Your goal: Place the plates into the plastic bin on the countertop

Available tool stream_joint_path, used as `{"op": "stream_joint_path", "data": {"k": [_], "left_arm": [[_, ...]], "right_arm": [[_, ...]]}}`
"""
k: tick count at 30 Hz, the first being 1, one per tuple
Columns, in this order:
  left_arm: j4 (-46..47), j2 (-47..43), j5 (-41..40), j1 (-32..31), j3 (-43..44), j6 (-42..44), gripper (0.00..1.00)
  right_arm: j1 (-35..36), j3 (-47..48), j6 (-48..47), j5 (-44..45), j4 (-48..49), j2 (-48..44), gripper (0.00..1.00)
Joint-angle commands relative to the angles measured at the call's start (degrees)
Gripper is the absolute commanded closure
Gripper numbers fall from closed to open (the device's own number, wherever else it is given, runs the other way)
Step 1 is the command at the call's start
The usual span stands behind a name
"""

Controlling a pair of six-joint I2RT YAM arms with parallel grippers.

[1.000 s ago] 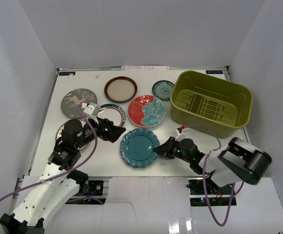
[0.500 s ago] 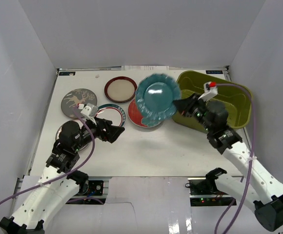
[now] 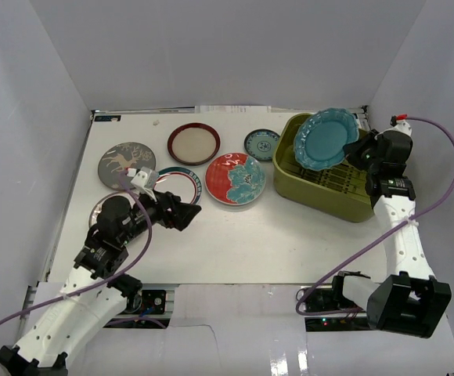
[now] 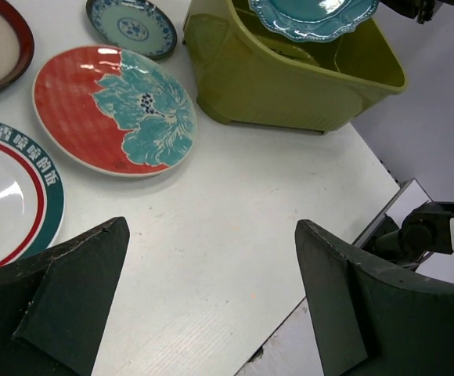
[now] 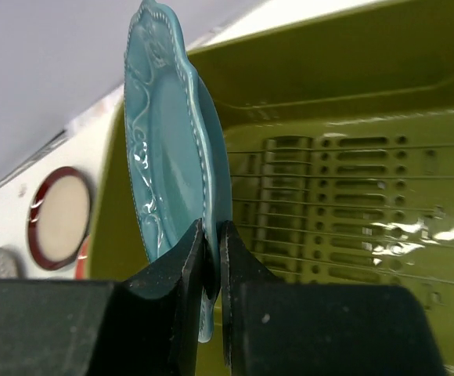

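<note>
The right gripper (image 3: pixel 358 154), pinching the freshly lifted scalloped teal plate (image 3: pixel 325 139), is hovering above the olive-green plastic bin (image 3: pixel 325 200), nearing release; the left gripper (image 4: pixel 211 235) is gaping.

The teal plate (image 5: pixel 168 157) looks like glossy glazed ceramic, the olive bin (image 5: pixel 352 94) smooth, shiny plastic, my right claw (image 5: pixel 211 243) matt black.

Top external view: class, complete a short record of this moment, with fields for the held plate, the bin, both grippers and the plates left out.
Held plate: teal scalloped plate, tilted above the plastic bin
Right gripper: shut on the plate's rim
Left gripper: open, empty
Bin contents: no plate seen inside
Seen on the countertop: floral plate, deer plate, red-rimmed plate, small teal-rimmed plate, striped-rim plate
</note>
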Motion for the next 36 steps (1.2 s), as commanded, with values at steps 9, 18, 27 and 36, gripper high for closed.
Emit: {"op": "stream_joint_path", "data": {"k": [9,18,27,36], "left_arm": [[-5.3,9.6,-5.1,-0.7,3.2,-6.4,0.02],[3.0,12.8,-4.9,-0.7,-2.7,-22.0,0.02],[15.8,25.6,-11.2,-1.2,-4.7,-32.7,0.02],[24.0,40.2,-18.2,-6.6,-2.3,-37.7,0.04]], "right_arm": [[-7.2,-1.5,1.9,-8.7,9.3,6.6,0.92],[-8.2,-6.3,2.4,-6.0,9.9,9.3,0.86],[-8.3,-9.2,-0.2,-2.3,9.3,7.7,0.50],[-8.2,-8.5,-3.9,2.8,5.2,0.6,0.14]]}}
